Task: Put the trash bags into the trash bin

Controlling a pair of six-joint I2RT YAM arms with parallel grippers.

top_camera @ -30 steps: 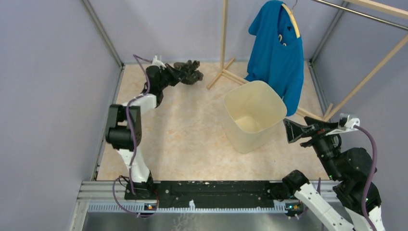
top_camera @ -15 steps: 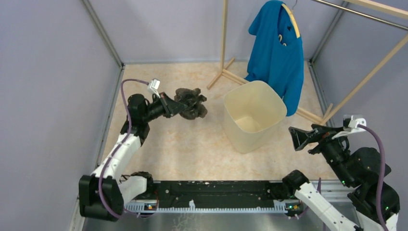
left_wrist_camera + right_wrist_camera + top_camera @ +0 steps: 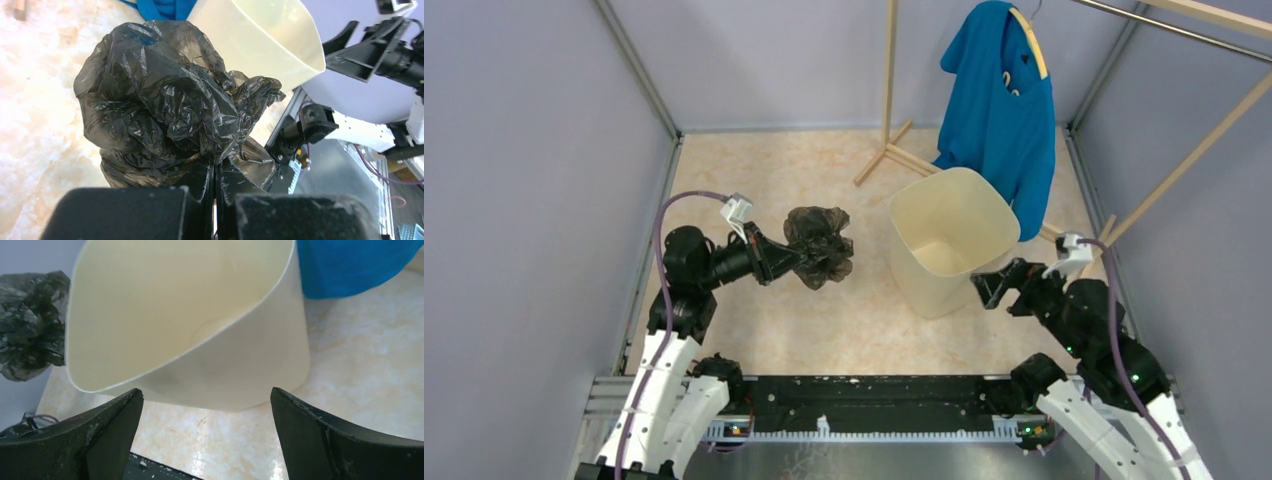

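The trash bin [image 3: 929, 290] stands mouth-up on the tabletop [image 3: 804, 310], right of centre. Inside it, only smooth cream walls and a bare bottom show.

The trash bag [image 3: 819, 245] is outside the bin, bunched into a wrinkled dark ball and held in the air to the left of the rim. The left hand [image 3: 792, 258] is clamped shut on it. In the left wrist view its fingers [image 3: 200, 185] meet on a pinch of film at the base of the bundle [image 3: 160, 100]. The bag sits near the bin's left wall but apart from it, with a strip of bare tabletop between them.

The right hand [image 3: 986, 288] is spread wide and holds nothing. It is well above the tabletop at the bin's near right side, with the wall [image 3: 235, 375] framed between its fingers. Whether it touches the wall cannot be told.

A blue T-shirt [image 3: 999, 110] hangs from the wooden rack [image 3: 889, 80], its hem just behind the far right rim. The rack's feet lie on the tabletop behind the bin. To the left of the bag, the tabletop runs open to the side wall.
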